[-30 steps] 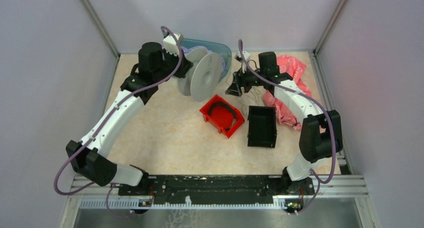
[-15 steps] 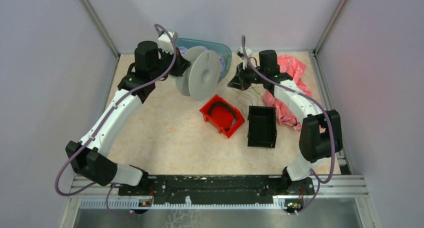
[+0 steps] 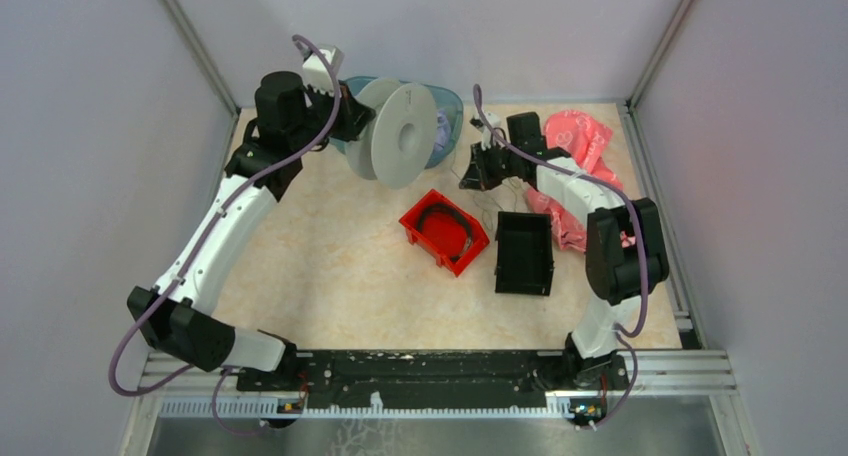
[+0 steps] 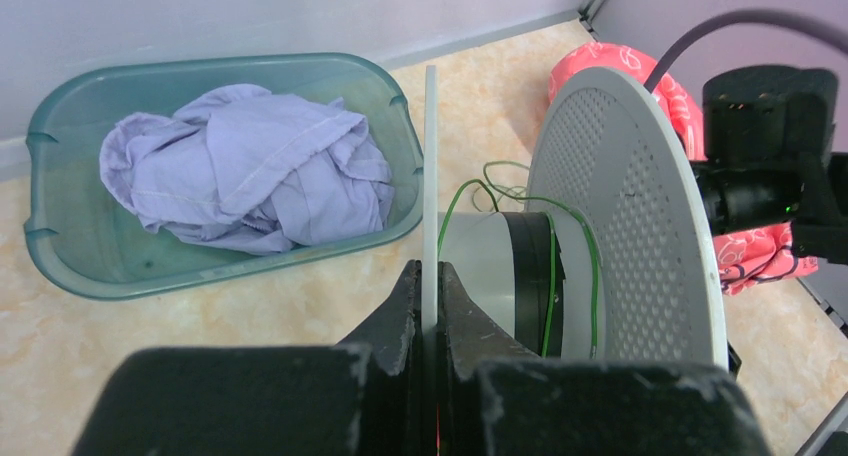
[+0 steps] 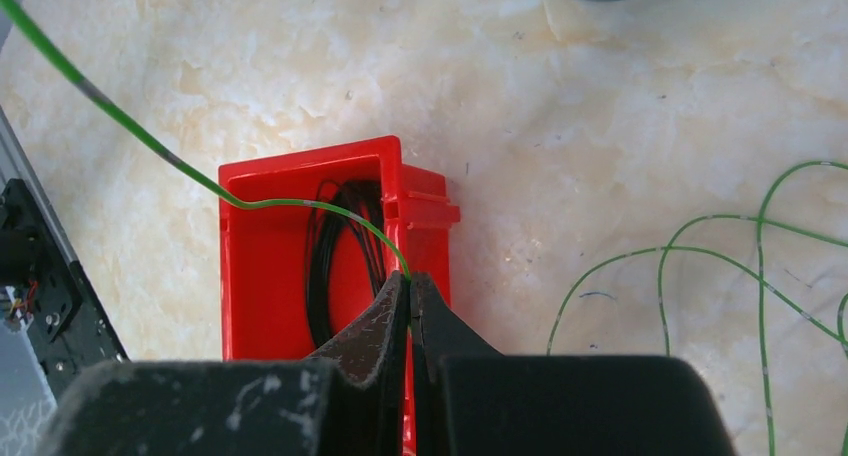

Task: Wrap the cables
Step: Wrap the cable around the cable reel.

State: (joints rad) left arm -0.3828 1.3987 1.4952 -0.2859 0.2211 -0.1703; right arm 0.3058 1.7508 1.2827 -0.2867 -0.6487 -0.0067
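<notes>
My right gripper (image 5: 410,286) pinches the thin green cable (image 5: 300,204) above the red plastic bin (image 5: 300,161) holding a black cord coil (image 5: 322,266). My left gripper (image 4: 430,276) clamps the white plastic spool (image 4: 630,206); beyond it, a teal tub (image 4: 60,266) holds lilac cloth (image 4: 250,176).

Lit brightly and evenly from overhead, with only soft, faint shadows on the tabletop (image 3: 330,266). Blurred and nearly black close up at the left claw (image 4: 430,281) and right claw (image 5: 410,286). Crisp just beyond the fingertips, on the green cable (image 5: 300,204) and the white spool (image 4: 640,206), the latter slightly washed out.
</notes>
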